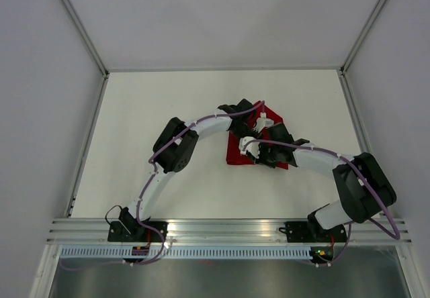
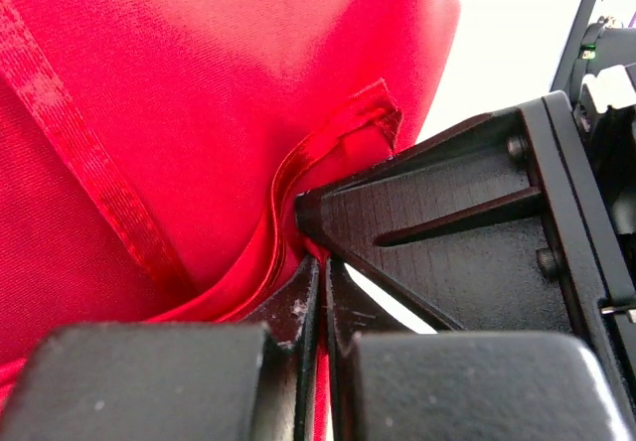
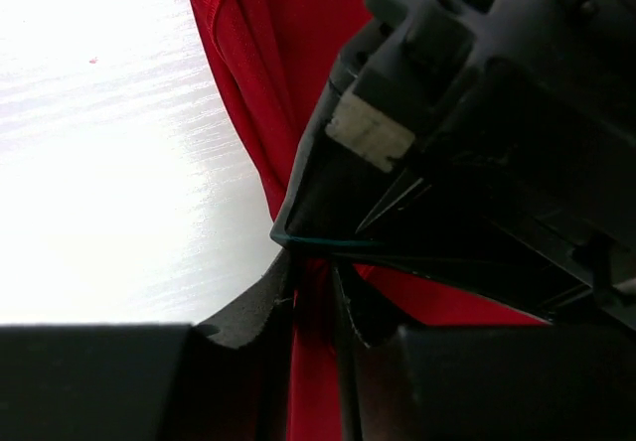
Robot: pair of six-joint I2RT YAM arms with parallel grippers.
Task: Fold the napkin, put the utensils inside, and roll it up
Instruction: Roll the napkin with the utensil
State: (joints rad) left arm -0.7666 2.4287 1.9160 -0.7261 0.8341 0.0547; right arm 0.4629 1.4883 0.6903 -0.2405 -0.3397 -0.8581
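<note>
From above, both arms meet over the napkin (image 1: 233, 158), lying folded at mid-table, with the left gripper (image 1: 259, 119) and right gripper (image 1: 251, 147) on it. We judge a fold or roll is in hand. At the left wrist, the jaws are clamped on a red hem. At the right wrist, the jaws stand narrow about a red fold; whether they pinch it we cannot tell. Next we need a firm grip and both grippers moving together.

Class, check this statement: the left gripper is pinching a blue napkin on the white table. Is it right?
Wrong colour: the napkin is red, not blue, as the left wrist view shows. The left gripper is pinching it on the white table.
</note>
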